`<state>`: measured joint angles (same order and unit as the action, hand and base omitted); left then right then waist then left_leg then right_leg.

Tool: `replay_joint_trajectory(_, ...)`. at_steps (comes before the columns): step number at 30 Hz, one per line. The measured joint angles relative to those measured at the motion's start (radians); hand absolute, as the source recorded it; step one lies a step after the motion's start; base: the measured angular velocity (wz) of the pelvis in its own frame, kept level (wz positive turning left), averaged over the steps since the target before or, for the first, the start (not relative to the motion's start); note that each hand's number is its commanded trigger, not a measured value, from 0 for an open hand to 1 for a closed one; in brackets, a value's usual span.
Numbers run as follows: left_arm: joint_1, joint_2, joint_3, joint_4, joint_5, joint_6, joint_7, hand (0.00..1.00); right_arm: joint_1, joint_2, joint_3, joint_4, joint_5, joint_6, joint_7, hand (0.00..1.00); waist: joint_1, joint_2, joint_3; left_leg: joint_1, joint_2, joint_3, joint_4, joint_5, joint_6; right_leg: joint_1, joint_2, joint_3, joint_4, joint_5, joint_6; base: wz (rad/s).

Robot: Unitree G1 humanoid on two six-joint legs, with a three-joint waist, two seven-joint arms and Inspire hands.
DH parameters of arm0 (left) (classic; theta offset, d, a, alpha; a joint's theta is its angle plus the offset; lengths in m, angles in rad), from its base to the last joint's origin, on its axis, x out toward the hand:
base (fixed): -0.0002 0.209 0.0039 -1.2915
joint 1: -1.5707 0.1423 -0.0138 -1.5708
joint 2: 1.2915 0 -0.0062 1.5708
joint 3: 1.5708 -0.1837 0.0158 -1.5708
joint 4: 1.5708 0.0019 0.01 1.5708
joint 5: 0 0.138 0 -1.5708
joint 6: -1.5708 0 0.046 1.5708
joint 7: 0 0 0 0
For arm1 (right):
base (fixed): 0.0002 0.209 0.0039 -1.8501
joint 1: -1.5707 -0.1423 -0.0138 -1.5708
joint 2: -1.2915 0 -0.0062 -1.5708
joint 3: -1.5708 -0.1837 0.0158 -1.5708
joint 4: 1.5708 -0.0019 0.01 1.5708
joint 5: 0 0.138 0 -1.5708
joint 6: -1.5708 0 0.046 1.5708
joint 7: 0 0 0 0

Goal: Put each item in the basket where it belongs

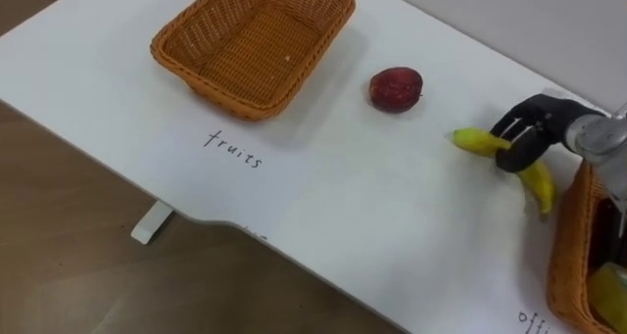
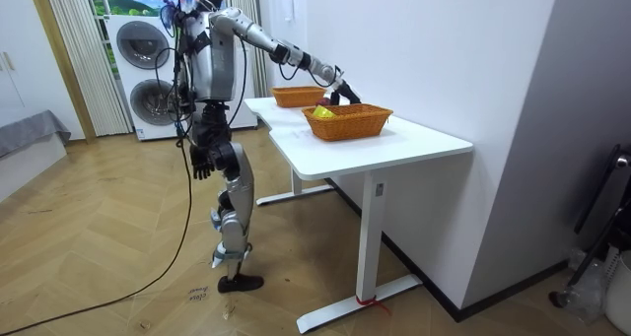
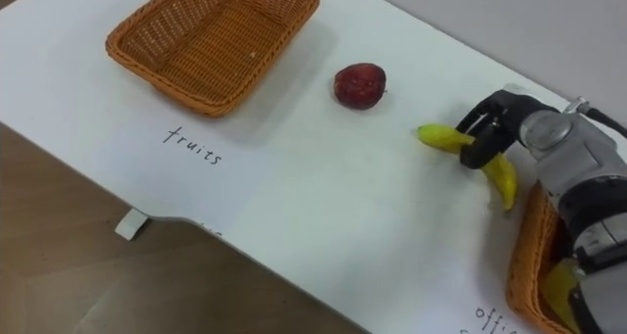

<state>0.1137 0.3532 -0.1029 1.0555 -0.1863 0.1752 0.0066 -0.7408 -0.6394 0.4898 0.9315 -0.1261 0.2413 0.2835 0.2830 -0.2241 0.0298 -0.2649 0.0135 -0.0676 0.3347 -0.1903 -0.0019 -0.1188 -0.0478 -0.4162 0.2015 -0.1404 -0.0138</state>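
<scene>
A yellow banana (image 1: 480, 141) lies on the white table (image 1: 343, 197) at the right. My right hand (image 1: 534, 123) reaches in from the right, its dark fingers curled over the banana's middle. A red apple (image 1: 396, 88) sits on the table to the banana's left, apart from it. At the far left stands an empty wicker basket (image 1: 191, 71). A second wicker basket (image 1: 566, 246) stands at the right edge, just to the right of the banana's tail, with something yellow (image 1: 609, 293) inside. My left hand (image 2: 200, 162) hangs relaxed at my side.
I stand at the table's long side in the room view, right arm stretched over it. A handwritten label lies on the table in front of each basket. The table's front edge curves inward, with wooden floor below. A wall runs behind the table.
</scene>
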Motion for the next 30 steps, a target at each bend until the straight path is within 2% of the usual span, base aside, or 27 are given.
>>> replay_joint_trajectory(6,0.0,0.0,0.0,0.006,0.001,0.001,0.001,0.0,0.01,0.001,0.001,0.002,0.003,0.0,0.028,1.0,0.001,0.003,0.0021,0.017,0.0,0.001,-0.001,0.0,0.0,0.016,0.0,0.001,0.0,0.0,0.0,0.0)
replay_joint_trajectory(18,-0.001,0.002,0.009,0.0,-0.001,-0.001,0.012,0.0,0.013,0.001,0.001,-0.018,0.002,0.001,0.051,1.0,-0.004,-0.003,-0.0019,0.018,0.0,0.001,0.0,0.001,-0.002,0.016,0.0,0.001,0.002,0.001,-0.002,0.0)
replay_joint_trajectory(23,0.003,0.003,0.031,-0.009,-0.006,-0.006,0.006,0.0,0.053,0.001,0.0,-0.168,-0.041,0.013,0.074,1.0,-0.021,-0.003,-0.0023,0.032,0.0,0.003,-0.003,0.001,-0.002,0.028,0.0,0.004,0.001,0.001,-0.002,0.0)
replay_joint_trajectory(30,0.013,-0.016,0.086,-0.045,-0.018,-0.011,-0.003,0.0,0.056,-0.005,-0.004,-0.315,-0.043,0.025,0.094,1.0,-0.037,-0.005,-0.0096,0.055,-0.001,0.008,-0.01,0.002,-0.001,0.046,-0.001,0.017,0.0,0.001,-0.001,-0.02)
